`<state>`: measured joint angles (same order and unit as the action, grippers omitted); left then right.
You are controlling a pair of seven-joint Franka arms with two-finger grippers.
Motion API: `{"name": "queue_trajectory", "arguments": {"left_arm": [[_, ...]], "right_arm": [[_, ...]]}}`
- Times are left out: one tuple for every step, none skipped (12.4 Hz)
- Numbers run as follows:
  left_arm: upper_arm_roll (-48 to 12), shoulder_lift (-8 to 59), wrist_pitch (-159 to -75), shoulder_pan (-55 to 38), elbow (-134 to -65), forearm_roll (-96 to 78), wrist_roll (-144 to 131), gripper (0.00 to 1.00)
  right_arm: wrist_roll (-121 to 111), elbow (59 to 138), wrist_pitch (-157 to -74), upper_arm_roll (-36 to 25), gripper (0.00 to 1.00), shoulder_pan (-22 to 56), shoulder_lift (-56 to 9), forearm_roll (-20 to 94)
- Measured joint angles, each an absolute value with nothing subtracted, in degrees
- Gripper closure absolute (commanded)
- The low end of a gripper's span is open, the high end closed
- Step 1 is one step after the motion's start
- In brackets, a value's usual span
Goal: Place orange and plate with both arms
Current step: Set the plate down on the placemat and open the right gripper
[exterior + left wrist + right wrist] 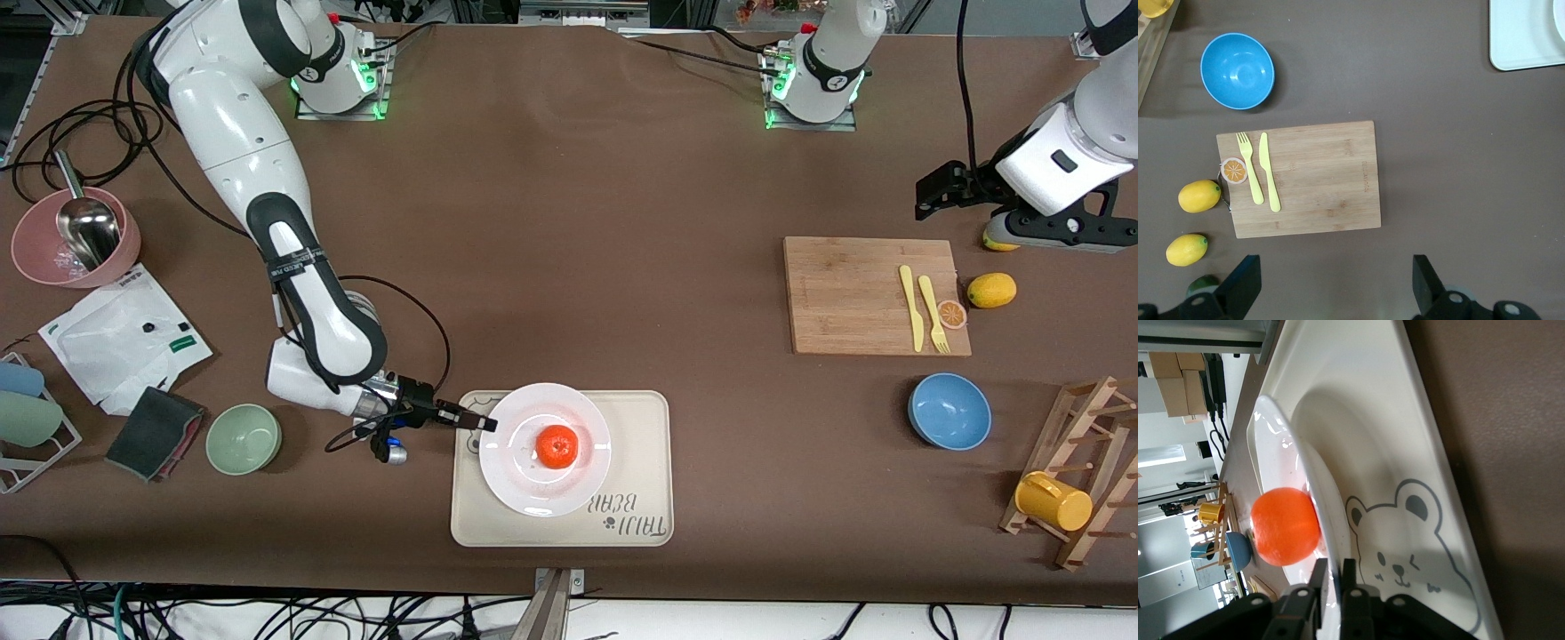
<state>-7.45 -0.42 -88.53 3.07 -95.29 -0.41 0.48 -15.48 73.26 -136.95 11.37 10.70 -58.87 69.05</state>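
We see the orange point(557, 446) sitting in the middle of the plate point(511, 484), and the plate resting on the beige bear-print tray point(640, 427), which lies on the surface near the front camera's edge. The right gripper point(484, 424) is low at the plate's rim on the side toward the right arm's end of the surface; in the right wrist view its fingers point(1313, 583) stand close together on either side of the rim point(1328, 547), pinching the plate. The left gripper point(926, 198) hangs in the air near the left arm's end, its fingers point(1241, 280) spread wide and holding nothing, waiting above the surface beside the wooden cutting board point(1318, 180), two lemons point(1199, 196) and a blue bowl point(1237, 71).
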Motion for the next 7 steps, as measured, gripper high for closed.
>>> {"name": "queue_trajectory", "arguments": {"left_arm": [[-7.5,-0.4,-88.5,3.1,-95.3,-0.4,0.5,0.0],[-7.5,-0.4,-88.5,3.1,-95.3,-0.4,0.5,0.0],[-7.5,-0.4,-88.5,3.1,-95.3,-0.4,0.5,0.0],[-7.5,-0.4,-88.5,3.1,-95.3,-0.4,0.5,0.0],[-7.5,-0.4,-88.5,3.1,-95.3,-0.4,0.5,0.0],[-7.5,-0.4,-88.5,3.1,-95.3,-0.4,0.5,0.0],[-7.5,-0.4,-88.5,3.1,-95.3,-0.4,0.5,0.0]], "right_arm": [[-15.1,73.2,-137.0,11.4,0.56,10.9,-58.9,69.1],[-14.9,73.2,-137.0,11.4,0.55,11.0,-58.9,69.1],[-14.6,73.2,-137.0,11.4,0.55,11.0,-58.9,69.1],[-14.5,73.2,-137.0,11.3,0.55,11.0,-58.9,69.0],[-14.4,73.2,-137.0,11.2,0.55,11.0,-58.9,69.0],[-14.4,73.2,-137.0,11.1,0.55,11.0,-58.9,68.5],[-14.3,73.1,-137.0,11.1,0.55,10.9,-58.9,67.4]]}}
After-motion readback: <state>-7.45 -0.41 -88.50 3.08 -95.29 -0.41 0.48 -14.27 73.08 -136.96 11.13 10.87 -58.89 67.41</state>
